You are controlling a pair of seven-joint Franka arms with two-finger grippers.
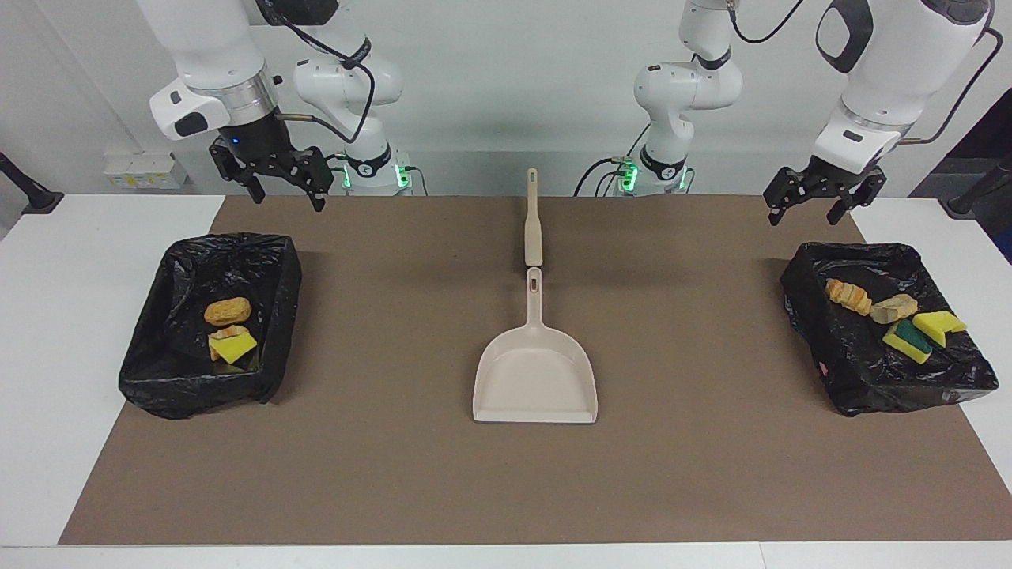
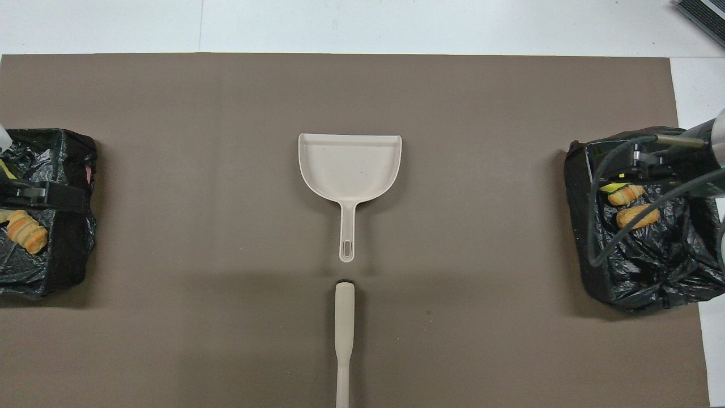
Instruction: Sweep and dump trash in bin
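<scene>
The trash lies in two black-lined bins. The bin (image 1: pixel 158 371) at the right arm's end holds an orange-brown lump (image 1: pixel 228 310), a yellow sponge piece (image 1: pixel 234 347) and a small bread scrap. The bin (image 1: pixel 870 379) at the left arm's end holds two bread lumps (image 1: pixel 848 295) and two yellow-green sponge pieces (image 1: pixel 938 322). My right gripper (image 1: pixel 288 197) hangs open and empty in the air, above its bin. My left gripper (image 1: pixel 805 215) hangs open and empty the same way by its bin. In the overhead view each hand partly covers its bin (image 2: pixel 51 266) (image 2: pixel 640 283).
A beige dustpan (image 1: pixel 535 371) (image 2: pixel 351 170) lies at the middle of the brown mat (image 1: pixel 711 474), its handle toward the robots. A beige long-handled brush (image 1: pixel 534 217) (image 2: pixel 344 334) lies in line with it, nearer the robots.
</scene>
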